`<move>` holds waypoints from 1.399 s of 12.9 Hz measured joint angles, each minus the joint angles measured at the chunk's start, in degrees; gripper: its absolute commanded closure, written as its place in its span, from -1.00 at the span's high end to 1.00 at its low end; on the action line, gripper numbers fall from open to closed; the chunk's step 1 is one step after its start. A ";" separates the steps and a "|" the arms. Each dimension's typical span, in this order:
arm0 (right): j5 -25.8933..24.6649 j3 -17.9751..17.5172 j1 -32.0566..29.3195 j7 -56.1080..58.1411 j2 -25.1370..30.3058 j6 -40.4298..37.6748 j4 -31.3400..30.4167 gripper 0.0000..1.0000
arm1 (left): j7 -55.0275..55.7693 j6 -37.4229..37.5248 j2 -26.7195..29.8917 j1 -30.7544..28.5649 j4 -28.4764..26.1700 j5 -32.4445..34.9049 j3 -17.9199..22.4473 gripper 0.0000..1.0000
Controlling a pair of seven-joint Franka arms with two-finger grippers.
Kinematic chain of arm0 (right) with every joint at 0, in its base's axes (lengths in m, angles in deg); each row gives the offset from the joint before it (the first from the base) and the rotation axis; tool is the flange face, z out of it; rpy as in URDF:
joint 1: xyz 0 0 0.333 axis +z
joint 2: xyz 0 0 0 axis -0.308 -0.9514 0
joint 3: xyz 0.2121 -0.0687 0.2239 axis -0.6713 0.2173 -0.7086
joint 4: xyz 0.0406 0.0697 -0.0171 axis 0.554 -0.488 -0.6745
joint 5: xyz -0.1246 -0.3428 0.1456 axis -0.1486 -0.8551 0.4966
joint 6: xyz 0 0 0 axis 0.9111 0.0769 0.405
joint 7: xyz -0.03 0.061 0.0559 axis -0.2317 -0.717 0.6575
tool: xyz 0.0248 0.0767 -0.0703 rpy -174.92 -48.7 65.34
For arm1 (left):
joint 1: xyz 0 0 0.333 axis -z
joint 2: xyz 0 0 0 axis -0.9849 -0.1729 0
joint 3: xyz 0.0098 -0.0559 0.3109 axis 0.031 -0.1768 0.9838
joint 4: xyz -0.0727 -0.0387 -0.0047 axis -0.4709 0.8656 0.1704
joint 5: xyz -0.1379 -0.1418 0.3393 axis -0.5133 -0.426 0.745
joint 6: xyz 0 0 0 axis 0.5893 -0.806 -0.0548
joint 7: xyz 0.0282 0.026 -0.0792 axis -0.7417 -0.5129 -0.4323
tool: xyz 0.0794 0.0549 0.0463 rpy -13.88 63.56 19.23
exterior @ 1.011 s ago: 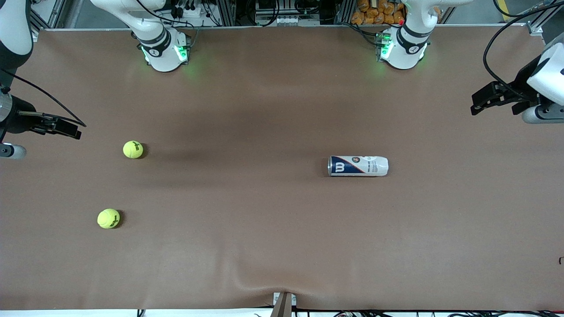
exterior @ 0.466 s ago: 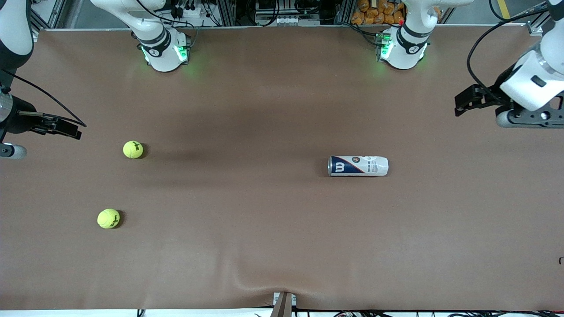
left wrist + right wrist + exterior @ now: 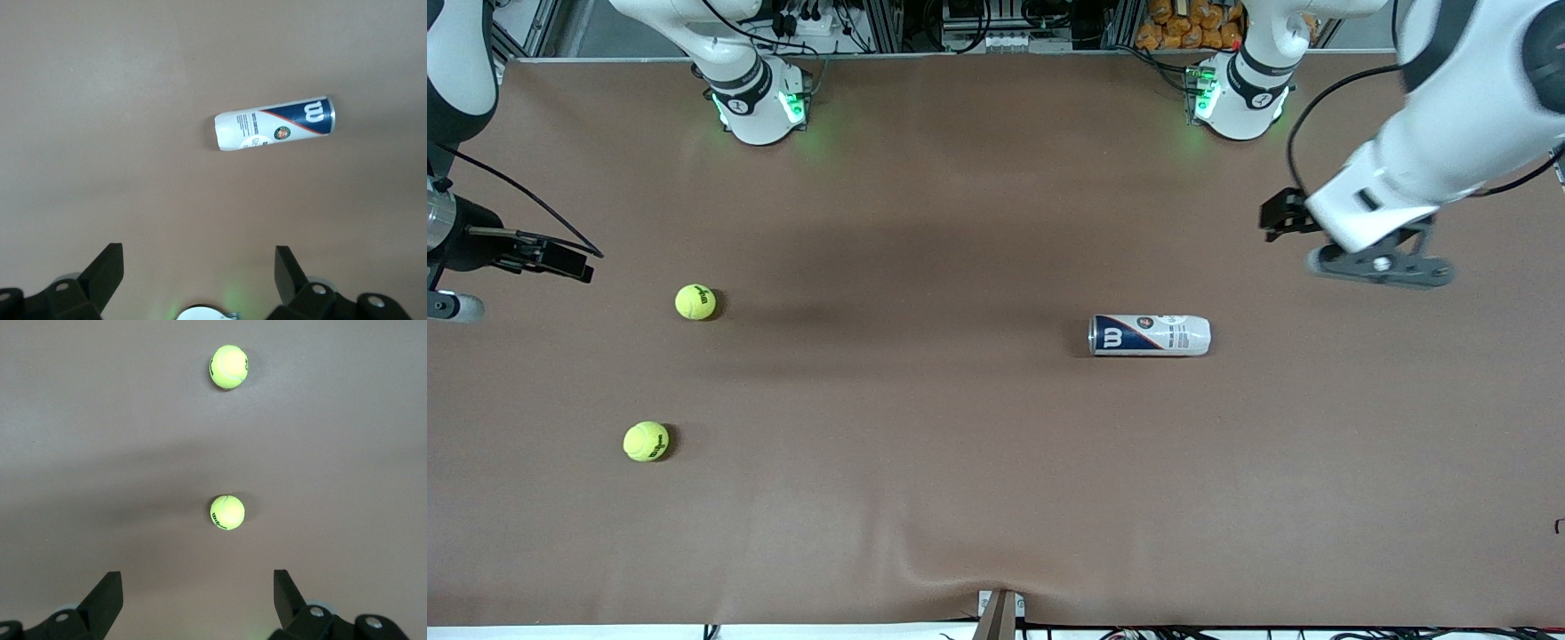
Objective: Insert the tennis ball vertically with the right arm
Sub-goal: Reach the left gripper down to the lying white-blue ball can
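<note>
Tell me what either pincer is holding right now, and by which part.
Nothing is held. The left pincer is open over the table near the tennis ball can; the right pincer is open near two tennis balls.

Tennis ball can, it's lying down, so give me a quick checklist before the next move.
1. Can upright for vertical insertion: not ok, it lies on its side.
2. Left pincer open and empty: ok, above the table toward the left arm's end.
3. Right pincer open and empty: ok, waiting.
4. Balls free to grasp: ok, farther ball and nearer ball lie apart.
5. Can's opening uncapped: cannot tell.
</note>
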 measured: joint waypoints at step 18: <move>0.00 0.09 -0.05 -0.01 1.44 7.35 -7.78 1.00 | -32.50 -2.66 -21.90 24.46 0.32 26.69 0.48 1.00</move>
